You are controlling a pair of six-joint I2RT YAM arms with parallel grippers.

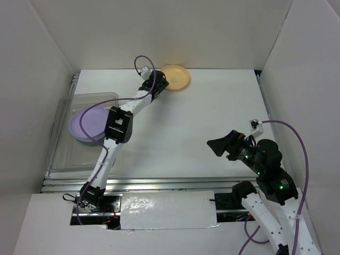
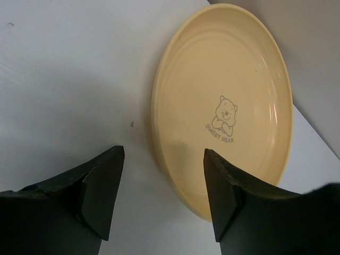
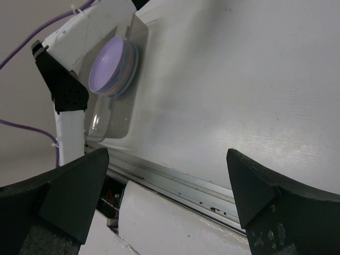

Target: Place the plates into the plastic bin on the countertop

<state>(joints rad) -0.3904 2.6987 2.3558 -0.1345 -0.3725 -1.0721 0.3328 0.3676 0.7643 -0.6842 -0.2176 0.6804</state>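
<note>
Left gripper positioned at left rim of yellow plate. Lilac plate lies inside clear bin.

The only writing I can read from here is "SWEET BEAR", in small grey capitals set on a slight curve just under a little outline drawing of a bear with folded arms, printed near the middle of the yellow plate.

stack of plates in bin — left | lone plate — far centre
</note>
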